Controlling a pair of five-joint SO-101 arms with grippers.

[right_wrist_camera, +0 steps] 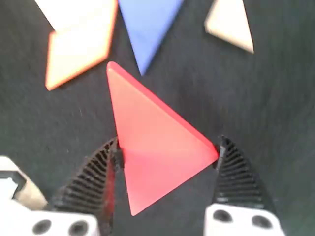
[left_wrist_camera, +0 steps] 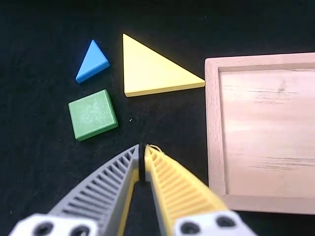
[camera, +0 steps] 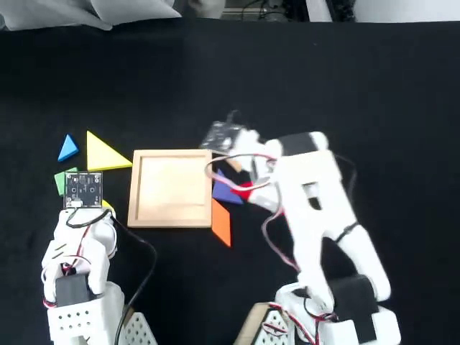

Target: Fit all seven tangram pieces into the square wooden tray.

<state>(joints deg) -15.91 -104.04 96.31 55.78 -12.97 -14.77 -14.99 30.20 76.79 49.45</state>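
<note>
The right gripper (right_wrist_camera: 170, 145) has its two black fingers (right_wrist_camera: 101, 172) pressed on the sides of the red triangle (right_wrist_camera: 157, 172), so it is holding that piece tight. One finger sits on a long side and the other sits by a corner. The piece is lifted off the black table (camera: 345, 79).

Just past the far tip of the red triangle is the dark blue triangle (right_wrist_camera: 147, 22), very close to it. Next to that one lies the orange slanted piece (right_wrist_camera: 78, 49). On the other side of the dark blue triangle, a bit away, is a pale triangle (right_wrist_camera: 229, 24). In the high view these pieces sit bunched together by the edge of the square wooden tray (left_wrist_camera: 212, 123) that is nearest the right gripper.

The left gripper (left_wrist_camera: 143, 150) is squeezed closed, its grey finger and its yellow finger touching each other. It hangs over the table, and the tray is just to its right. A little ahead of its tips and to the left is the green square (left_wrist_camera: 93, 114). Farther out, past the square, is the small light blue triangle (left_wrist_camera: 92, 61). Beside that is the big yellow triangle (left_wrist_camera: 147, 69), and its sharp corner reaches the tray's rim.
</note>
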